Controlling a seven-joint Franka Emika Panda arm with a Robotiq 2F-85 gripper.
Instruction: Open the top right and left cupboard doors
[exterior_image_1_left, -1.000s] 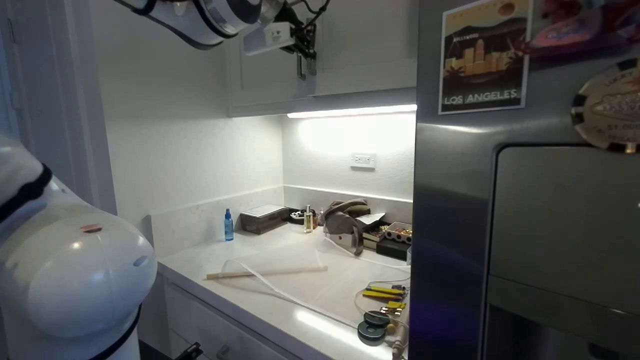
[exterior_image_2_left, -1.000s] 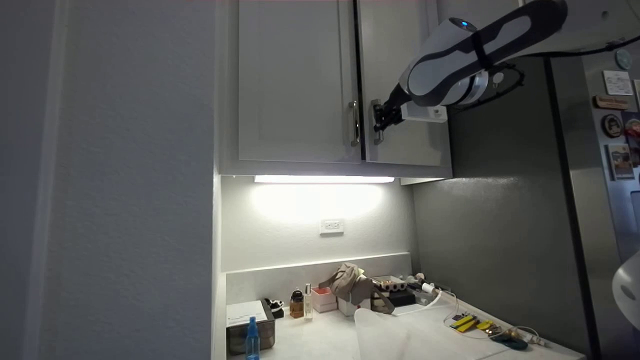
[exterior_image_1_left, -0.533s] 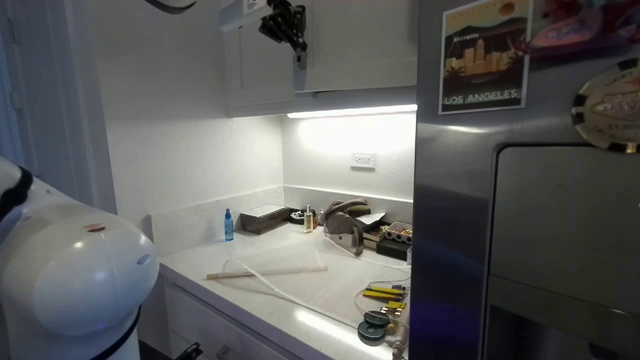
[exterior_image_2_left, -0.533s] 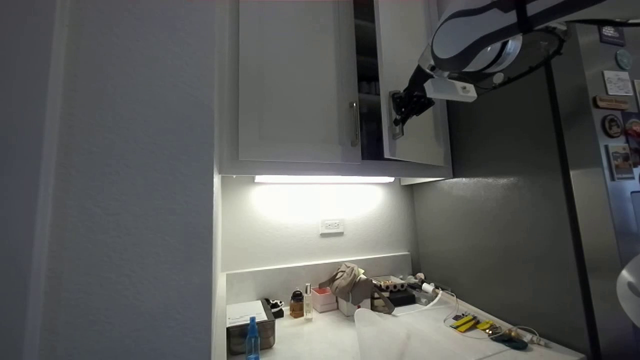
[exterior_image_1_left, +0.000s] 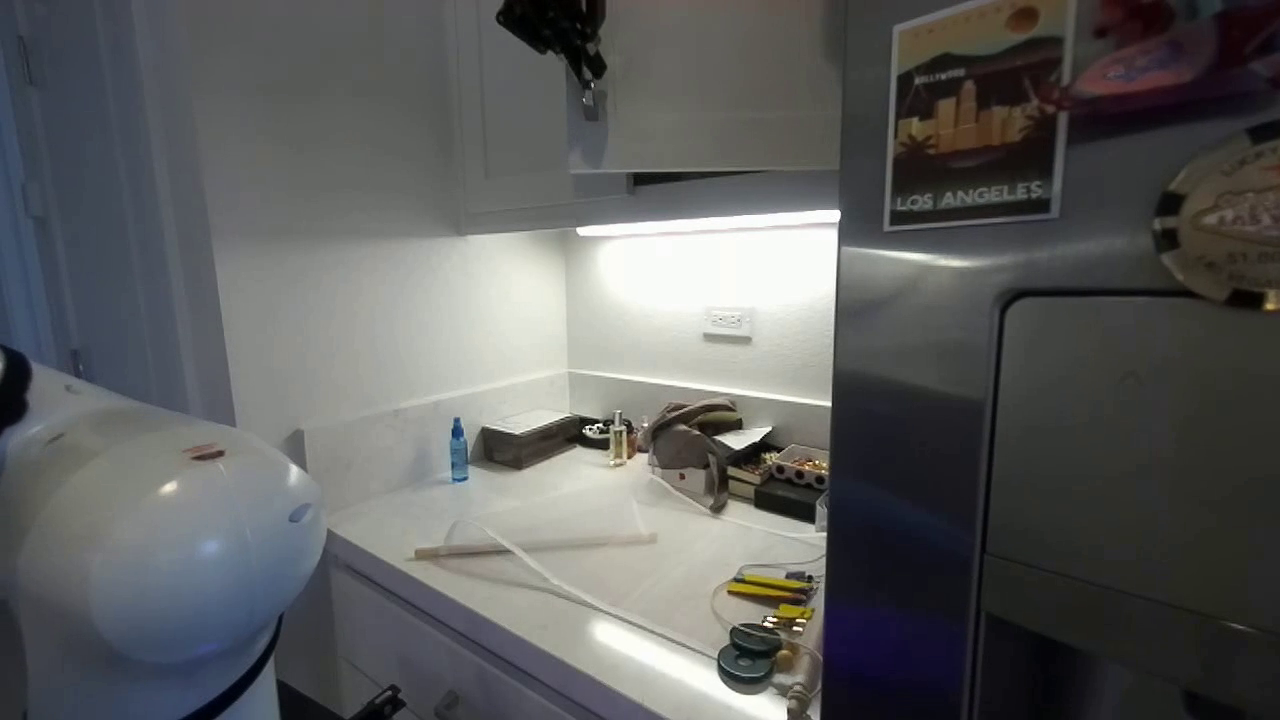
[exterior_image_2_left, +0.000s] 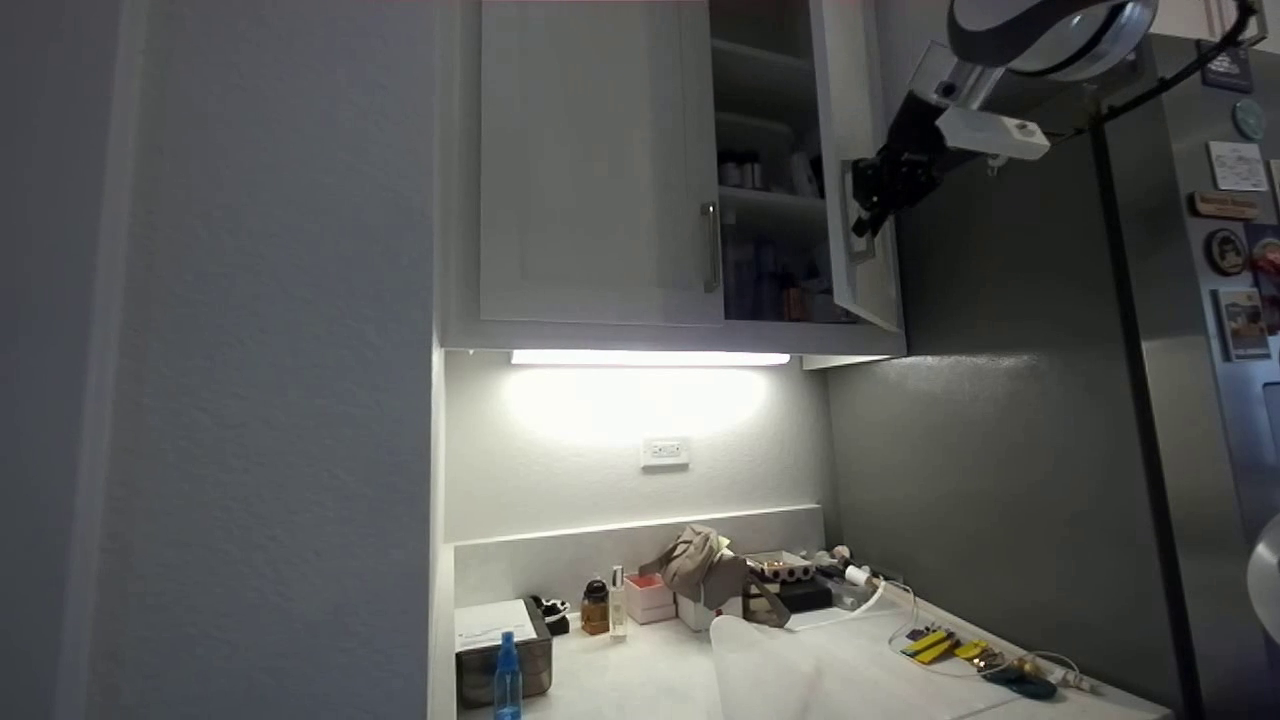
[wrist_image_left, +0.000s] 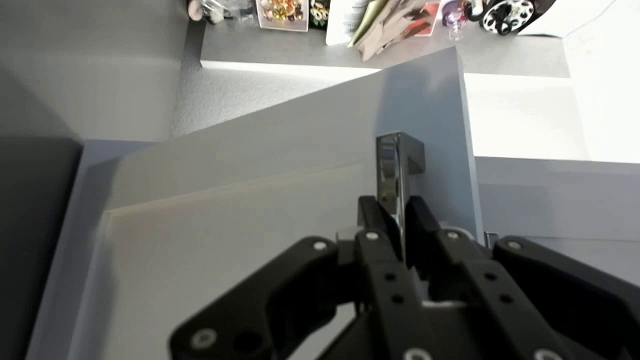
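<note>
The right cupboard door (exterior_image_2_left: 848, 90), white and flat, stands partly open in both exterior views (exterior_image_1_left: 720, 90) and fills much of the wrist view (wrist_image_left: 240, 250). Its upright metal handle (wrist_image_left: 392, 167) shows between my fingers. My gripper (wrist_image_left: 390, 212) is shut on this handle, one finger on each side of the bar; it also shows at the handle in both exterior views (exterior_image_2_left: 864, 222) (exterior_image_1_left: 588, 85). The left cupboard door (exterior_image_2_left: 595, 170) is closed, its metal handle (exterior_image_2_left: 711, 246) near its right edge. It shows partly behind the right door in an exterior view (exterior_image_1_left: 520, 110).
Shelves (exterior_image_2_left: 770, 200) with bottles and small items show behind the right door. The grey fridge (exterior_image_2_left: 1000, 420) stands close to the right door's hinge side. Below is a counter (exterior_image_2_left: 620, 680) with a blue bottle (exterior_image_2_left: 508, 680), boxes and a bag (exterior_image_2_left: 692, 565). A wall closes the left side.
The right door has swung from slightly ajar to much wider, revealing the shelves. My gripper moved with its handle, outward and toward the fridge side. The left door has not moved.
</note>
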